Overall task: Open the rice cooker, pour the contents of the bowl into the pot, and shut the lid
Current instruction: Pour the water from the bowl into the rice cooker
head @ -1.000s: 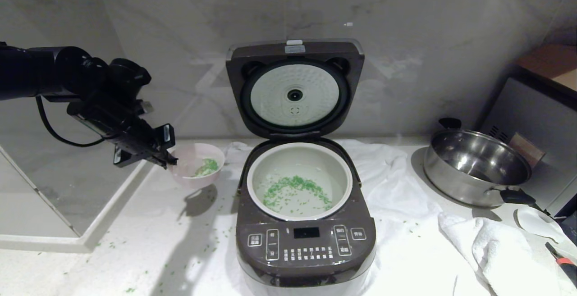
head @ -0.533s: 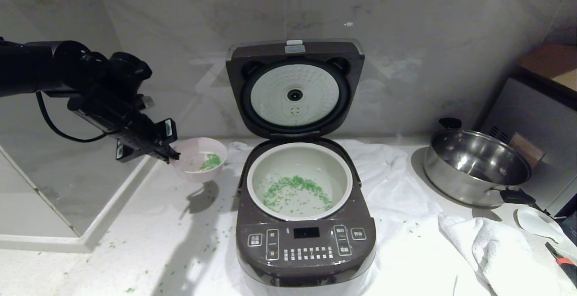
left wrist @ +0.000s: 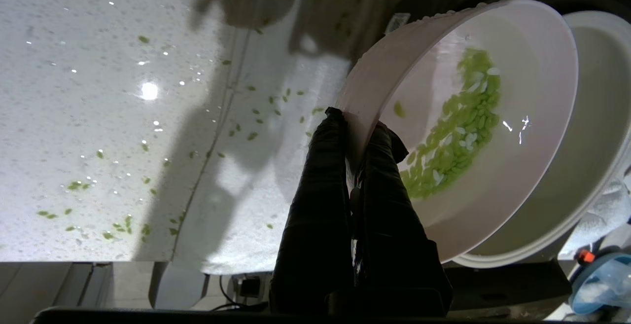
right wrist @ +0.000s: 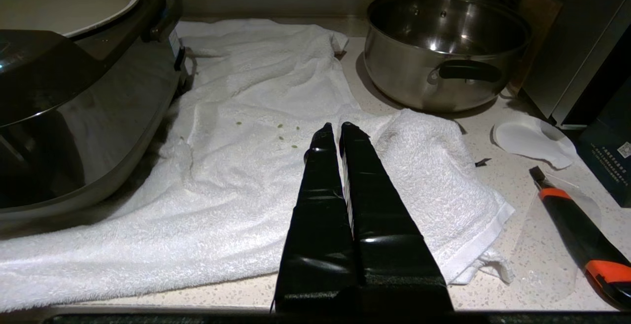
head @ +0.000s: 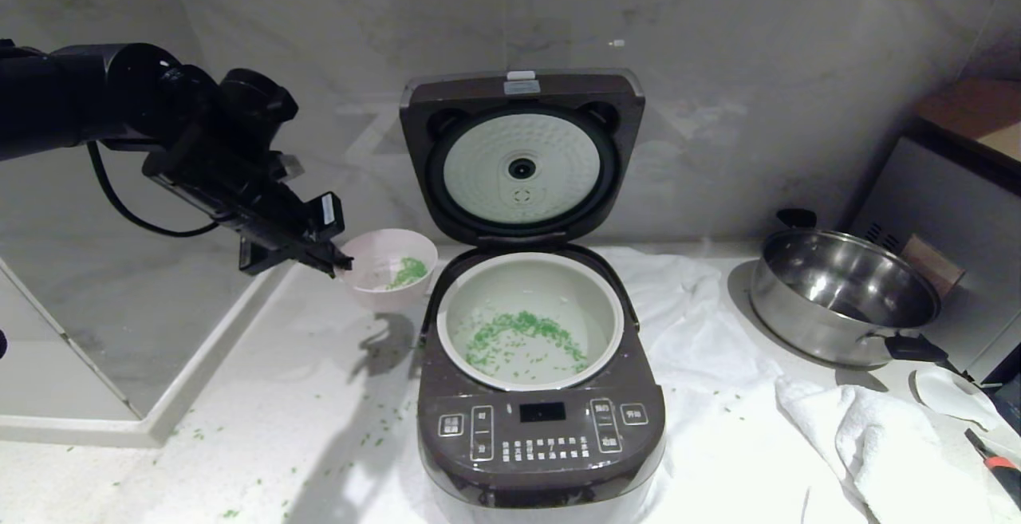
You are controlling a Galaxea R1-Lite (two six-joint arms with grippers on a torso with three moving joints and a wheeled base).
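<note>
Head view: my left gripper [head: 339, 259], clamped on the pink bowl [head: 391, 269] rim, has carried it closer to the pot [head: 530, 318]; pouring remaining grains [head: 408, 270] follows.

rice cooker [head: 541, 396] 1 | bowl [head: 389, 269] 1 | steel pan [head: 845, 297] 1 (black-handled) | white towels [right wrist: 246, 166] 2

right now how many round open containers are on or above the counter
3: the bowl pinched at its rim by the left gripper, the pot inside the rice cooker, the steel pan on the right.
</note>
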